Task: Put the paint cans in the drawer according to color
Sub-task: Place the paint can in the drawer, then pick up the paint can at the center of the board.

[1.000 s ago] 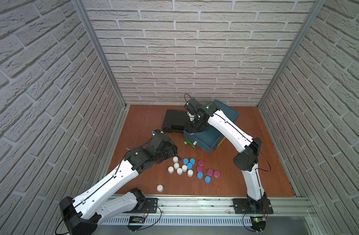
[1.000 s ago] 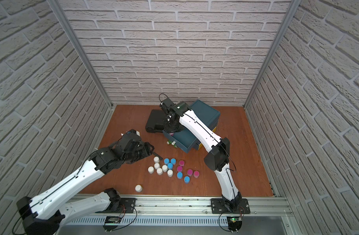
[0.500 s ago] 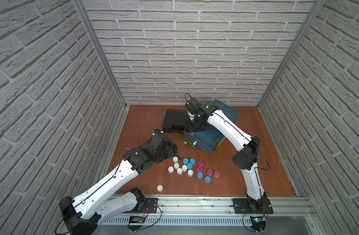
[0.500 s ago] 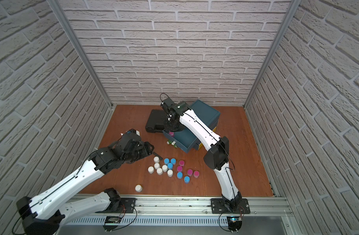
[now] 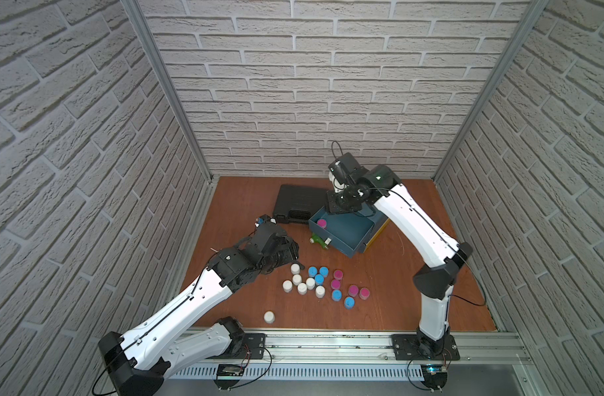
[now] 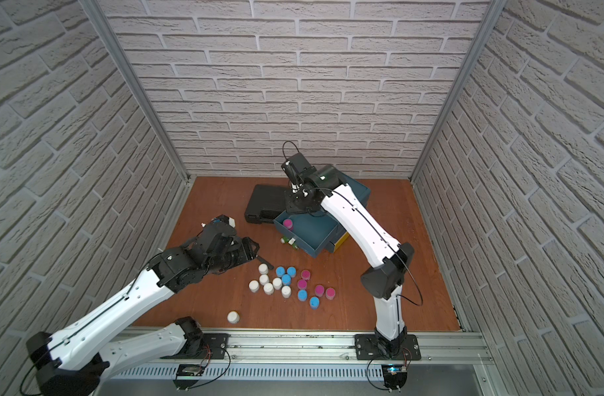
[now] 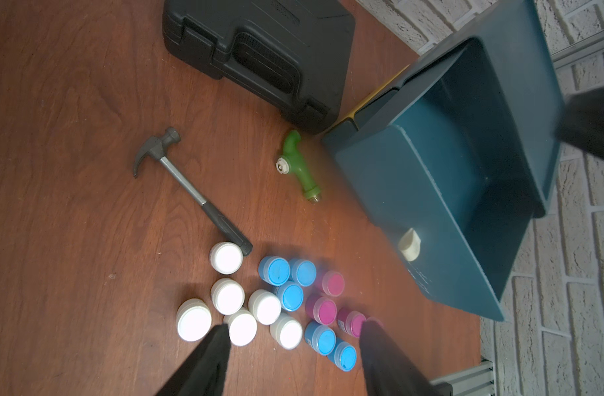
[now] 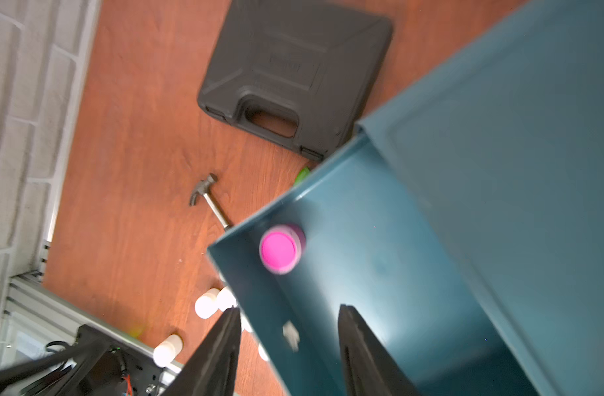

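Note:
Most paint cans stand clustered on the table in both top views: white ones [image 5: 295, 269], light blue ones [image 5: 313, 271] and magenta ones [image 5: 338, 274]. A lone white can [image 5: 269, 317] stands near the front rail. One magenta can [image 8: 280, 249] sits upright in a corner of the open teal drawer [image 8: 379, 257], also visible from above as the magenta can [image 6: 287, 223]. My right gripper [image 8: 290, 308] hovers over the drawer, open and empty. My left gripper [image 7: 295, 327] hangs open above the cluster, holding nothing.
A closed black case [image 5: 298, 204] lies behind the drawer. A small hammer [image 7: 190, 187] rests beside the white cans, its handle end touching one. A green tap-shaped toy [image 7: 298, 164] lies by the drawer front. The teal cabinet [image 8: 499, 137] stands behind the drawer.
My right gripper has opened and the magenta can now sits free in the drawer. The left arm has not moved.

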Robot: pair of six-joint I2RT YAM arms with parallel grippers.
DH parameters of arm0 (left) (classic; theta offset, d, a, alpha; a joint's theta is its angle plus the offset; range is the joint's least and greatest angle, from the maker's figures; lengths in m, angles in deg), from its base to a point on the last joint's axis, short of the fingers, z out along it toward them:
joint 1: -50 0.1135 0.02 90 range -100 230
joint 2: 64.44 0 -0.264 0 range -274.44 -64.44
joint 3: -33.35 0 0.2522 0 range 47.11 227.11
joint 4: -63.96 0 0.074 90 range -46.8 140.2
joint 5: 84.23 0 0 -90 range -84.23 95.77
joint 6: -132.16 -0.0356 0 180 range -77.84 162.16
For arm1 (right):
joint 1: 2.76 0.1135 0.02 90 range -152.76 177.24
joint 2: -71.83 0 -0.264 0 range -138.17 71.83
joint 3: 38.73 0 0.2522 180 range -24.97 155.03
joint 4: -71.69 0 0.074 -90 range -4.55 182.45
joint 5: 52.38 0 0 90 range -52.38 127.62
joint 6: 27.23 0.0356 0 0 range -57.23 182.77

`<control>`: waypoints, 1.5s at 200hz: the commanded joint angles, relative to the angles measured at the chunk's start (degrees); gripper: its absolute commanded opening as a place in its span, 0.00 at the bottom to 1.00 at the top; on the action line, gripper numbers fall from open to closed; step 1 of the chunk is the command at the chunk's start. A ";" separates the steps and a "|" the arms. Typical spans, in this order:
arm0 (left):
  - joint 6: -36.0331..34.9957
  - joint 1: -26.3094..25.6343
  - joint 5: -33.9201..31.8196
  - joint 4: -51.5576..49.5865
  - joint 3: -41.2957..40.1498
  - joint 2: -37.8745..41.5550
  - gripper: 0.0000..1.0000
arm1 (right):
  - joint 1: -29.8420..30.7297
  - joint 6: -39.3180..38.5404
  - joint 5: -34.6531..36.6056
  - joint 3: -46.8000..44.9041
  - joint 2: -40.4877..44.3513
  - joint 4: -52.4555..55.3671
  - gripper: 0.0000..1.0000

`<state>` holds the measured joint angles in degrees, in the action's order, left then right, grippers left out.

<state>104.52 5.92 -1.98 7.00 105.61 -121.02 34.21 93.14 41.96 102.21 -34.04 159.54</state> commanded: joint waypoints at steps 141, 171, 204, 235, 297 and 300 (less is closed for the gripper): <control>-35.18 0.92 0.24 -1.87 4.63 5.78 0.63 | -1.21 32.02 -9.64 -80.63 50.42 -15.85 0.59; -40.89 1.09 -1.35 -3.89 3.64 9.64 0.64 | -1.05 33.13 -11.71 -85.20 47.42 -22.91 0.63; -40.63 1.18 -1.34 -6.03 3.44 10.78 0.65 | -0.67 34.93 -11.78 -88.20 43.43 -28.39 0.65; -39.30 1.14 -0.36 -5.94 3.29 11.22 0.65 | -0.67 36.27 -10.07 -88.60 41.11 -30.55 0.67; -38.91 1.14 0.37 -6.06 4.02 11.49 0.65 | -0.70 42.37 -5.96 -89.36 38.48 -32.53 0.72; -38.97 1.18 0.32 -6.02 4.04 11.49 0.65 | -0.73 42.67 -6.00 -89.50 38.27 -32.70 0.72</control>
<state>65.93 6.82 -2.09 0.45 109.34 -109.91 33.25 131.55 33.77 13.80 5.28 129.20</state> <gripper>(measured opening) 0.649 0.714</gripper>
